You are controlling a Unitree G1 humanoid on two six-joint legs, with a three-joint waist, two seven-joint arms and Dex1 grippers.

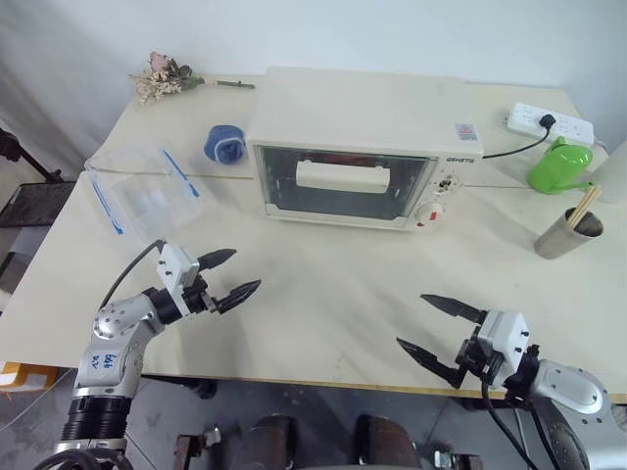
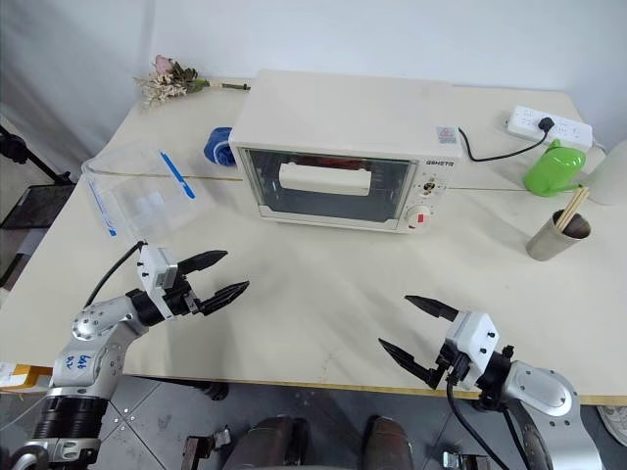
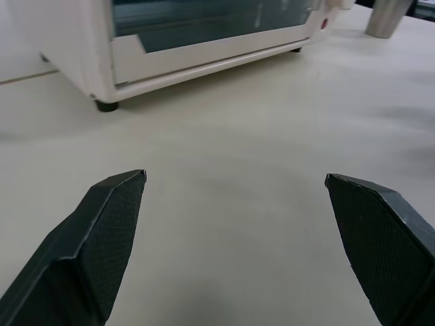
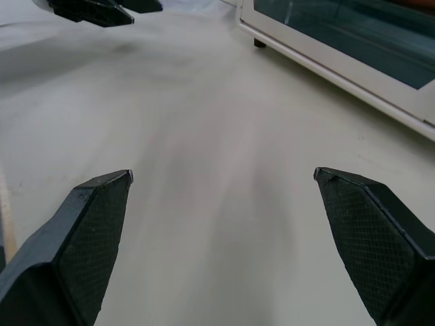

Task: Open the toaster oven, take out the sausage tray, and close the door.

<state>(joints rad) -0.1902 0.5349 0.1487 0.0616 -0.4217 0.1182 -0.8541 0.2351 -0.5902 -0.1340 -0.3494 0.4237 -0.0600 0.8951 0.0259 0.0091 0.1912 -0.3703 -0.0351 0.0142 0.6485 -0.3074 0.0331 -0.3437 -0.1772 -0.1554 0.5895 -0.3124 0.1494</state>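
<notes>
A cream table (image 1: 323, 294) carries the oven (image 1: 358, 147) at its far middle, its door (image 1: 338, 184) closed and the white handle (image 1: 343, 176) across the glass; whether the tray sits inside cannot be told through the tint. Left of the oven lie a clear box (image 1: 142, 191), a blue roll (image 1: 225, 145) and dried flowers (image 1: 165, 76), while to its right are a power strip (image 1: 549, 121), a green can (image 1: 560, 164) and a metal cup (image 1: 568, 233). Near the table's front edge, the left gripper (image 1: 235, 276) and right gripper (image 1: 439, 327) both hover with fingers spread wide and empty, well apart from the oven.
</notes>
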